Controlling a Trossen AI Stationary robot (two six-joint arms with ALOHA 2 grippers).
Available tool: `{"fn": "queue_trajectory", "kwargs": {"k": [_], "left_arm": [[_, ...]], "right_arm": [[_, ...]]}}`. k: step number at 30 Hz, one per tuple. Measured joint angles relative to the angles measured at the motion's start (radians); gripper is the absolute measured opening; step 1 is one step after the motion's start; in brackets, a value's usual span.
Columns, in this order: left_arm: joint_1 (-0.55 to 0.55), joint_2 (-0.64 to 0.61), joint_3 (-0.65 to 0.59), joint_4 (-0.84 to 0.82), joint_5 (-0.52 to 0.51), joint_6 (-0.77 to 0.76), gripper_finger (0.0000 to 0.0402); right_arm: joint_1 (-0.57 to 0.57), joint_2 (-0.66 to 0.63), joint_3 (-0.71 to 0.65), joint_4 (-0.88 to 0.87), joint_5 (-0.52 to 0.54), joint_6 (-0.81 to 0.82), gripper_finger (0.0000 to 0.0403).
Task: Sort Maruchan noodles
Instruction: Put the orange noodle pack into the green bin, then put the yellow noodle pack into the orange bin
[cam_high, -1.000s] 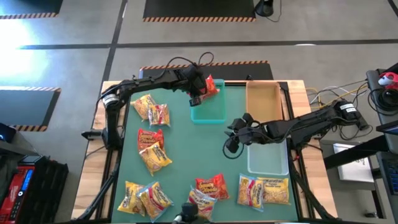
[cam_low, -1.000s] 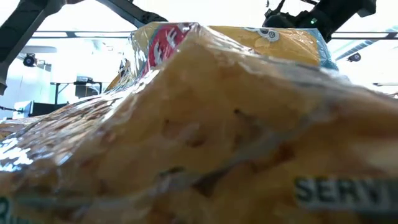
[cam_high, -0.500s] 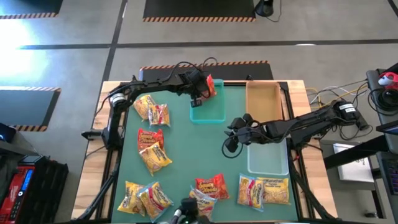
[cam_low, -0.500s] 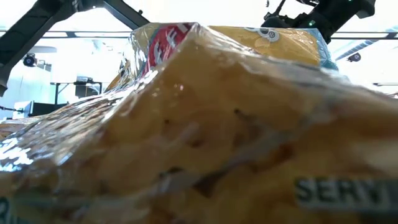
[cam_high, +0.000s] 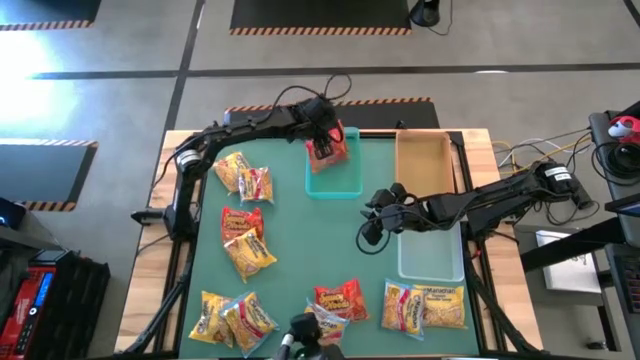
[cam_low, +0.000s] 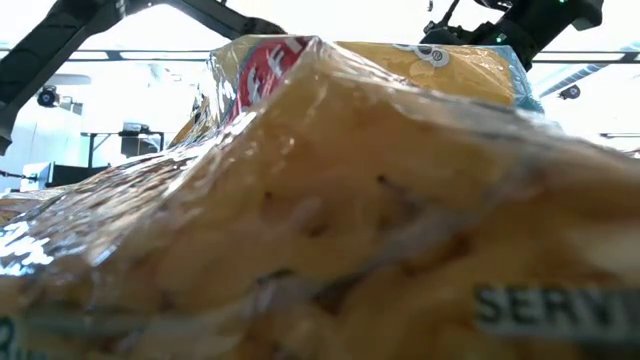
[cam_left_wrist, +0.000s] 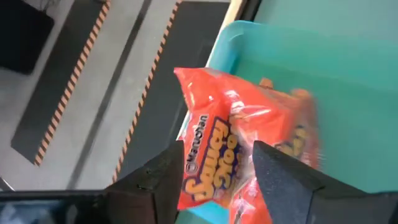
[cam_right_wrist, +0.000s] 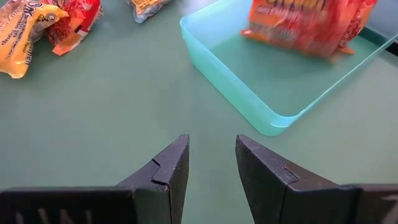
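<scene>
Left gripper (cam_high: 326, 146) sits over the far end of the teal tray (cam_high: 335, 180), upper centre of the high view. Its jaws are spread wide in the left wrist view, a red Maruchan packet (cam_left_wrist: 249, 149) between and just past them, blurred, over the tray's inside; can't tell if the fingers (cam_left_wrist: 283, 177) touch it. In the right wrist view the same packet shows at the tray's far end, upper right of that frame.

Right gripper (cam_high: 375, 222) hangs over bare counter (cam_high: 300, 240) at centre right of the high view, just left of the clear tray (cam_high: 432, 255). Jaws part-way apart, nothing between them.

Tan tray (cam_high: 424, 160) sits at upper right, just above the clear one.

Remaining noodle packets on the counter:
- two at upper left (cam_high: 243, 176)
- a red and a yellow one at centre left (cam_high: 245, 235)
- a yellow cluster at lower left (cam_high: 232, 318)
- a red and a yellow one at bottom centre (cam_high: 338, 302)
- yellow-white pair at lower right (cam_high: 425, 304)

Low view is almost fully blocked by a yellow packet (cam_low: 330, 220) right at the lens.
</scene>
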Motion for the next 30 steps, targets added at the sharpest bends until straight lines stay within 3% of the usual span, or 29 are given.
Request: {"fn": "queue_trajectory", "kwargs": {"k": [6, 12, 16, 24, 30], "left_arm": [[0.005, 0.0, 0.128, -0.204, 0.025, -0.178, 0.0187], [-0.026, -0.003, 0.237, -0.316, 0.265, -0.322, 0.0181], [-0.104, -0.004, 0.25, -0.379, 0.286, -0.36, 0.018], [-0.267, -0.025, 0.168, -0.539, 0.187, -0.414, 0.018], [-0.349, -0.189, -0.089, -0.571, 0.141, -0.575, 0.018]], "right_arm": [[0.0, 0.004, 0.0, -0.001, -0.006, 0.003, 0.0123], [0.0, 0.016, 0.0, 0.005, -0.098, 0.003, 0.0123], [0.012, 0.039, 0.0, 0.006, -0.16, 0.003, 0.0123], [0.091, 0.125, 0.0, 0.031, -0.171, 0.024, 0.0123], [0.155, 0.2, 0.0, 0.106, -0.196, 0.05, 0.0123]]}}
